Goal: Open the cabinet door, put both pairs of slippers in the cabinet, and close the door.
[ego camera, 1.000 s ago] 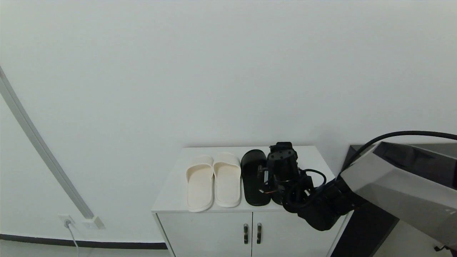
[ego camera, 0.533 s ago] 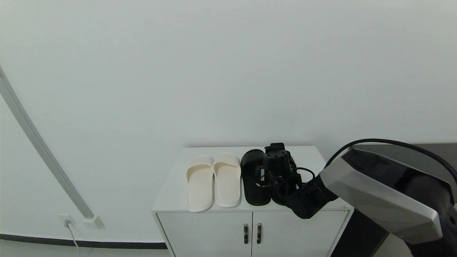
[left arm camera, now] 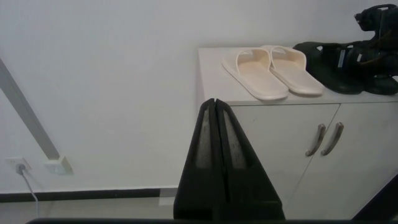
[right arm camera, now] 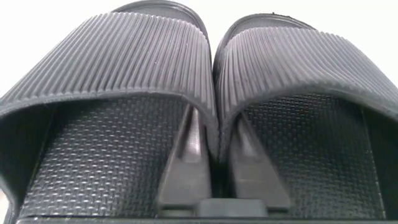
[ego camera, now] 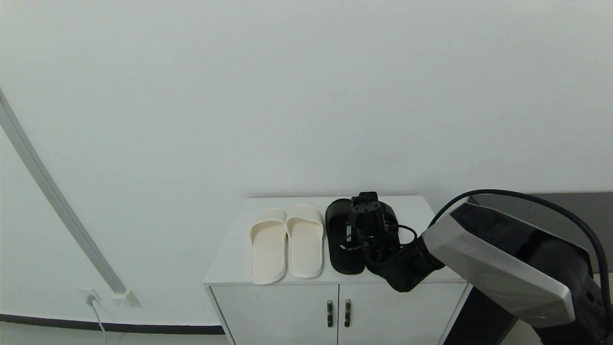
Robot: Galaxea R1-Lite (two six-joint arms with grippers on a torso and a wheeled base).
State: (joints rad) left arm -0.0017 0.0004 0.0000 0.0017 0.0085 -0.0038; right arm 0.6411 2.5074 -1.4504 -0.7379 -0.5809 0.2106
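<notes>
Nearest, the left gripper (left arm camera: 215, 106) is held higher than the cabinet (ego camera: 230, 261) top, fingers pressed flat together, and both doors (ego camera: 278, 311) are closed. On top, the cream slippers (ego camera: 286, 242) lie with their heels at the front edge and a margin of white top to their left. Just beside them, the right gripper (right arm camera: 216, 127) has a finger inside each of the black slippers (ego camera: 341, 249), pinching their touching inner walls, a strip of top beyond, then the wall (ego camera: 306, 96).

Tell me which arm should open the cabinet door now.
Left, probably. The left hand is free and shut, held higher than the cabinet top, pointing left of the door handles. The right hand is up top, closed on the black slippers.
</notes>
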